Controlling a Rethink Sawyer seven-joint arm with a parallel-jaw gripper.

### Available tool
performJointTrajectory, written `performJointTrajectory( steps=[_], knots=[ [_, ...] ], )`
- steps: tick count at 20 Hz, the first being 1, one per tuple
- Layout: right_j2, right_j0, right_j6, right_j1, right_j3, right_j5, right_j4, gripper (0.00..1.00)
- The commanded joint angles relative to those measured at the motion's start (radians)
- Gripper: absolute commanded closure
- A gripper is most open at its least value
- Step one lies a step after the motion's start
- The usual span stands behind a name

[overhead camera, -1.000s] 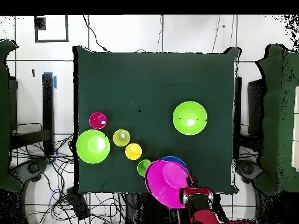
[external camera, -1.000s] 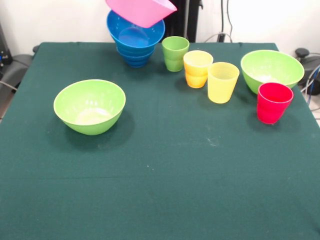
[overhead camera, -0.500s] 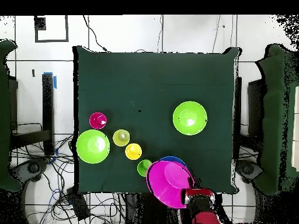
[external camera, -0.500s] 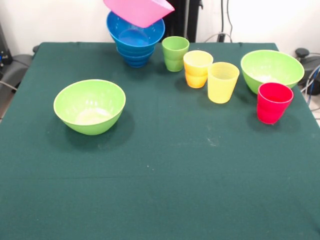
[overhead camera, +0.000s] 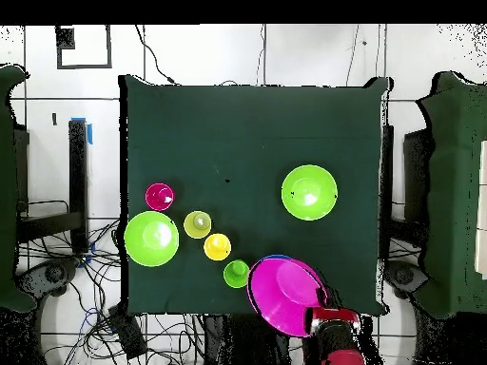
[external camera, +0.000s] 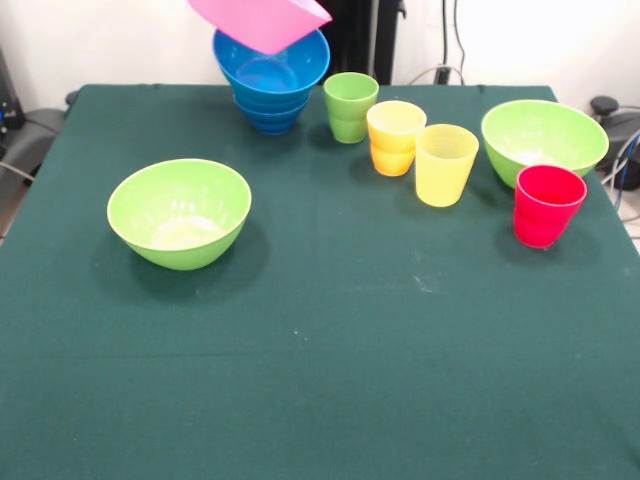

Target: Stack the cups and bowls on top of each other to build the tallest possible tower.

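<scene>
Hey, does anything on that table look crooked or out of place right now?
One thing: the pink bowl is tilted in the air above the tower of blue bowls at the robot's side of the table, not seated in it. The four cups and both green bowls stand upright on the cloth; nothing is spilled.

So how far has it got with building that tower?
Early days. Done: the blue bowls sit nested as a short stack at the robot's edge of the table. In hand: the pink bowl hangs tilted above that stack, carried by the arm. Left: two lime green bowls and the green, orange, yellow and red cups, all standing apart.
</scene>
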Motion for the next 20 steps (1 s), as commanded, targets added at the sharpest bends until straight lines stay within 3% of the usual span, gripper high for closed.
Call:
performJointTrajectory(
  steps=[1, 4, 12, 20],
  knots=[
    [0.015, -0.018, 0.074, 0.075, 0.14, -0.018, -0.082, 1.0],
    [0.028, -0.032, 0.074, 0.049, 0.16, -0.035, -0.07, 1.0],
    [-0.059, -0.016, 0.096, -0.097, 0.227, -0.143, -0.07, 1.0],
    [0.006, -0.023, 0.067, -0.087, 0.24, 0.009, -0.022, 1.0]
  ],
)
